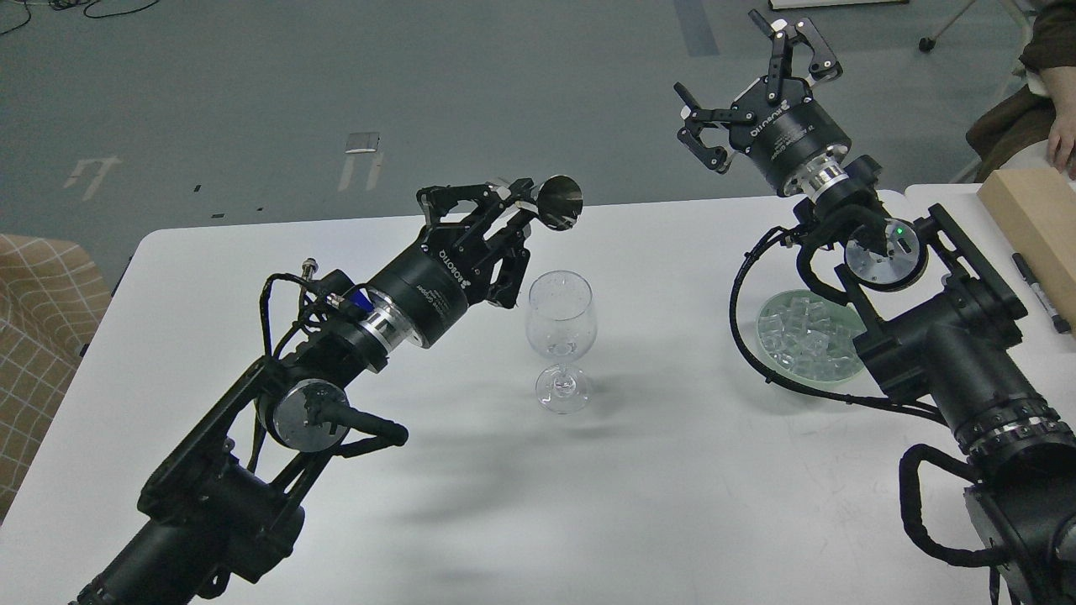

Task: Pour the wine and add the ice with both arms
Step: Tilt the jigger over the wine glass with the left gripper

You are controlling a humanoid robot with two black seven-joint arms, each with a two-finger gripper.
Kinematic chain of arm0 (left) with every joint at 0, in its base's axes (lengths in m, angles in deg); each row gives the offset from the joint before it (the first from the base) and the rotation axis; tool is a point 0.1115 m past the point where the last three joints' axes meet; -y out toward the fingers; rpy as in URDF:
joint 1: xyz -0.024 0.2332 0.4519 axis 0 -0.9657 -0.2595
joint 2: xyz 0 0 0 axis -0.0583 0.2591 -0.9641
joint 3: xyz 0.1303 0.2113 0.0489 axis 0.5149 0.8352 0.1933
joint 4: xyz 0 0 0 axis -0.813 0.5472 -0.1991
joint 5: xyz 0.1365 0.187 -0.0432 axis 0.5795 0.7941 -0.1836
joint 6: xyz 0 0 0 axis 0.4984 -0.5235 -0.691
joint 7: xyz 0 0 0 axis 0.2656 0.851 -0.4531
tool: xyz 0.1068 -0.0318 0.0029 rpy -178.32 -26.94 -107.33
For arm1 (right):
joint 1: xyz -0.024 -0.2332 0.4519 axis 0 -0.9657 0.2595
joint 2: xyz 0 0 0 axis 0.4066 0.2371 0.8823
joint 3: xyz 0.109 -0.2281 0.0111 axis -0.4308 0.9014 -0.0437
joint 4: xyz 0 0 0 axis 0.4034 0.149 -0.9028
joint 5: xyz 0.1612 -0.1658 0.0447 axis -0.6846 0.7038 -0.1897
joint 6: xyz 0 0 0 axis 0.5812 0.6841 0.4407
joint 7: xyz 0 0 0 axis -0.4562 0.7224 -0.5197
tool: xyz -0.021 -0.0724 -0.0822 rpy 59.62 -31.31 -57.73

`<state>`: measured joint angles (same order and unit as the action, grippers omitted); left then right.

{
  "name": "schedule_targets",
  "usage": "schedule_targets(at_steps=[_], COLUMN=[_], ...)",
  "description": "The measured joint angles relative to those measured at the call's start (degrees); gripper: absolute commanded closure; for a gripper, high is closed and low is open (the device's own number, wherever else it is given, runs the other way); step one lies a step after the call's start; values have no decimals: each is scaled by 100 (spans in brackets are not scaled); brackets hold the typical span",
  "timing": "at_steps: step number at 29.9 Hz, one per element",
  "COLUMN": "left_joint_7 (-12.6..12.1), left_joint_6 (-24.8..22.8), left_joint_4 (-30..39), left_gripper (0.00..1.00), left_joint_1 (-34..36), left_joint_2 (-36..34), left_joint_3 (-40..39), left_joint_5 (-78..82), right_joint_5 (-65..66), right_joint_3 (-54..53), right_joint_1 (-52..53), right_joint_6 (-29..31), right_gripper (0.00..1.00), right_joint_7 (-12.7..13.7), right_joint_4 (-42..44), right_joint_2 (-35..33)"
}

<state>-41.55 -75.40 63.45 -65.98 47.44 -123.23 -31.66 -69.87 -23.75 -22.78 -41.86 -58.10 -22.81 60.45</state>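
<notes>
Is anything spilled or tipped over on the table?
Nothing looks spilled. The wine glass stands upright, and the ice stays heaped in its dish. The only tilted thing is the metal cup held sideways in the left gripper above the glass, apparently for pouring.

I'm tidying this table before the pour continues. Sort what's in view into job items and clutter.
Job:
- wine glass, upright, mid-table
- shiny metal cup, in the left gripper
- dish of ice, under the right arm
- right gripper, open, raised, empty

Clutter:
- wooden box, right edge
- black marker beside it
</notes>
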Motion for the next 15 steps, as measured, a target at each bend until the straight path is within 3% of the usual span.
schedule_targets(at_steps=[15], left_joint_7=[0], left_joint_6=[-60], left_joint_4=[9], left_gripper=[99], left_joint_1=[59], left_joint_2=[0], left_joint_3=[0], left_joint_5=[239], right_joint_5=[0], right_joint_3=[3], right_joint_1=[25], right_joint_6=[0], right_gripper=[0], right_joint_7=[0], right_joint_4=[0], right_joint_2=[0])
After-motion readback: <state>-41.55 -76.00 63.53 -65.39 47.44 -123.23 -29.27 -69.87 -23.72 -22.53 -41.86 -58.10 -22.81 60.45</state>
